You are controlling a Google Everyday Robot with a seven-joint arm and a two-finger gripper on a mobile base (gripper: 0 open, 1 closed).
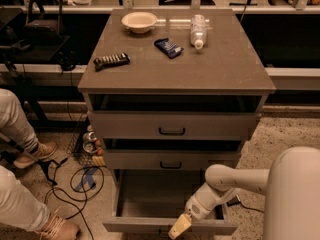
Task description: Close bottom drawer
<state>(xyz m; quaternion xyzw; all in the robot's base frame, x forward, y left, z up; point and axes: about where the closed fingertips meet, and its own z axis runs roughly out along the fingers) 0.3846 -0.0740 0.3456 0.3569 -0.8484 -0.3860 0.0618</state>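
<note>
The bottom drawer (150,226) of the grey-brown cabinet stands pulled far out, with its flat front low in the view and its inside bare. My gripper (179,227) hangs at the end of the white arm, with its tan tip right at the drawer's front edge, a little right of centre. The drawer's handle lies at the frame's lower edge and is mostly hidden. The middle drawer (171,160) and the top drawer (172,126) each stand slightly out, with small black handles.
On the cabinet top lie a bowl (139,20), a blue packet (168,47), a lying plastic bottle (198,30) and a dark bar (111,60). A person's legs and shoes (30,156) are at the left. Cables (75,184) and cans lie on the floor left of the cabinet.
</note>
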